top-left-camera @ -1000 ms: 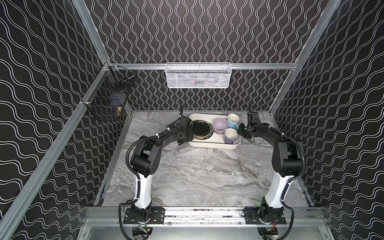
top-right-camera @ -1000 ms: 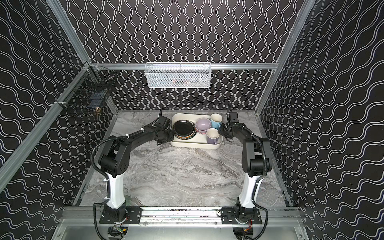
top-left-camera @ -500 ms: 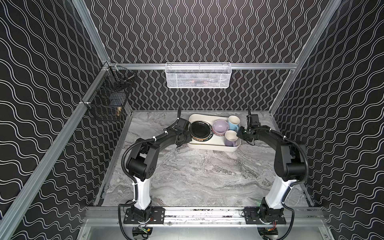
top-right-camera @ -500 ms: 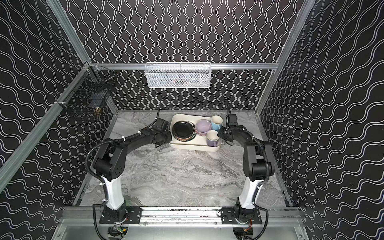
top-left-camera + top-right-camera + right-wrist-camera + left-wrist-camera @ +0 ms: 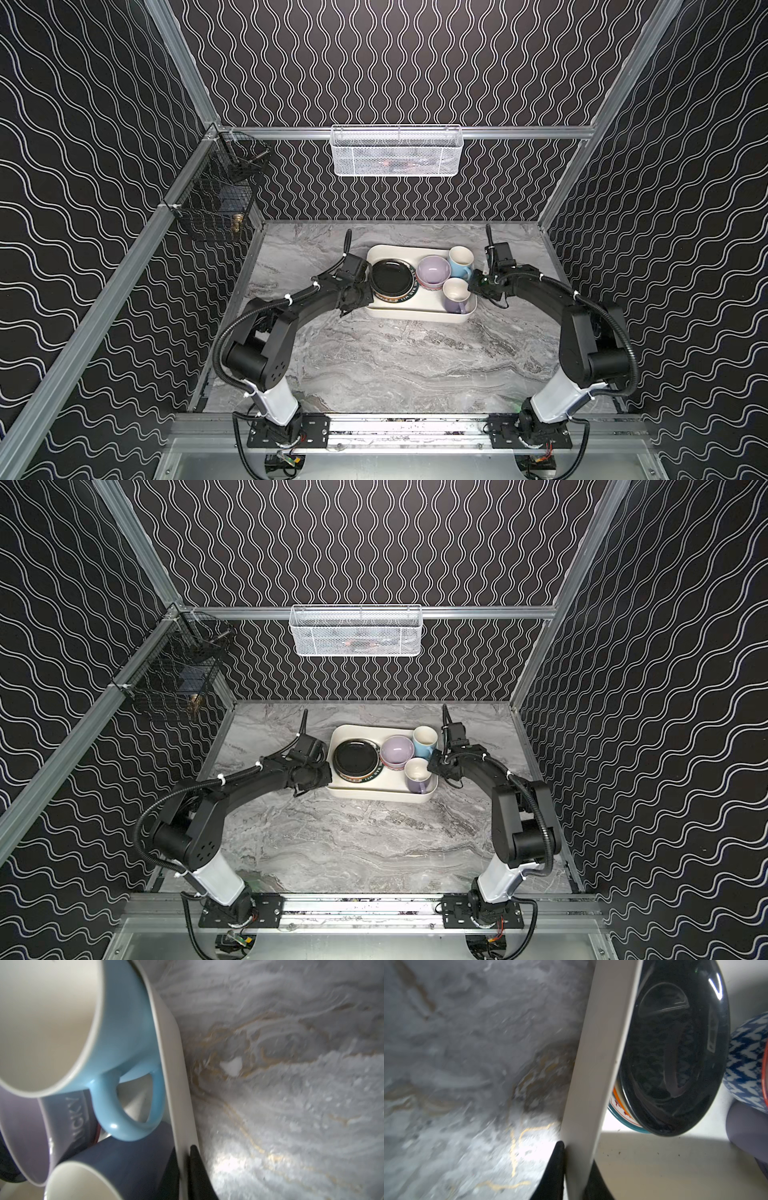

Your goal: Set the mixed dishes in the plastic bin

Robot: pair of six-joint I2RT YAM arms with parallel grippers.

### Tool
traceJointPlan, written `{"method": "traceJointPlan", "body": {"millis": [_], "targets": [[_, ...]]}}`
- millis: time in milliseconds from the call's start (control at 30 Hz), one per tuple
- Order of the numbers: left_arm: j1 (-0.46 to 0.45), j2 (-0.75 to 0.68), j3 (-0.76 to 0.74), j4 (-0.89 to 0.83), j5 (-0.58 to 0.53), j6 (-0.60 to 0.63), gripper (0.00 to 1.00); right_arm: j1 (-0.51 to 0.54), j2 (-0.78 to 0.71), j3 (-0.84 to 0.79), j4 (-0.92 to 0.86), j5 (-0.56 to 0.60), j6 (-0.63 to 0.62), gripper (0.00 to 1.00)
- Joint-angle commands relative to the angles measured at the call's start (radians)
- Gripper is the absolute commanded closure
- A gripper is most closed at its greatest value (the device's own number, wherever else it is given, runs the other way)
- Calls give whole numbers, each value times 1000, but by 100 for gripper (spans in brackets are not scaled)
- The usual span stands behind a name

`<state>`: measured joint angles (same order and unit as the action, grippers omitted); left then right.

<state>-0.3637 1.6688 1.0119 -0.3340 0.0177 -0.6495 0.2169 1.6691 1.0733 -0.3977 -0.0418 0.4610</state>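
Cream-white shallow plastic bin [image 5: 415, 314] sits toward 12 o'clock on the grey marble desk [image 5: 395, 361], already holding the glossy black plate [image 5: 391, 276], lilac bowl [image 5: 433, 270], light-blue mug [image 5: 460, 261] and lilac mug [image 5: 456, 294]. Left fingers [image 5: 566, 1178] pinch its 9 o'clock wall, right fingers [image 5: 195, 1167] its 3 o'clock rim. If it's getting lifted, I'd raise both ends evenly so the mugs don't slide.

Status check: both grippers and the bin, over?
Left gripper shut on plastic bin rim. Right gripper shut on opposite rim. Nothing blocking.
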Motion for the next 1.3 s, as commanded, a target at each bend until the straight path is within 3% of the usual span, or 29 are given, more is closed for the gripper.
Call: {"method": "traceJointPlan", "body": {"millis": [0,300,367,433,467,533,567,633,667,867,1000,1133,1267], "targets": [[-1,-54,-61,-110,1,8,82,54,-39,-39,-16,58,37,87],[-1,-139,-187,-105,-10,-13,81,142,-97,-136,-15,91,82,85],[-1,-151,-198,-107,-15,-15,80,142,-116,-138,-21,100,78,81],[-1,-172,-207,-104,-13,-14,74,142,-146,-138,-32,114,71,71],[-1,-186,-207,-107,-25,-15,70,142,-163,-137,-37,121,66,65],[0,-220,-197,-124,-58,-10,48,143,-213,-133,-50,141,56,50],[-1,-235,-191,-131,-72,-3,39,142,-236,-130,-56,152,50,37],[-1,-268,-170,-152,-108,3,2,142,-290,-125,-71,171,42,6],[-1,-278,-159,-160,-124,9,2,142,-314,-122,-76,176,37,1],[-1,-324,-77,-142,-288,33,2,141,-416,-102,-80,270,43,1],[-1,-376,-119,49,-470,96,1,141,-469,-92,-62,358,82,1],[-1,-436,-186,264,-499,178,2,141,-541,-118,5,488,51,1],[-3,-470,-300,483,-595,360,2,139,-586,-150,78,602,-61,1]]}}
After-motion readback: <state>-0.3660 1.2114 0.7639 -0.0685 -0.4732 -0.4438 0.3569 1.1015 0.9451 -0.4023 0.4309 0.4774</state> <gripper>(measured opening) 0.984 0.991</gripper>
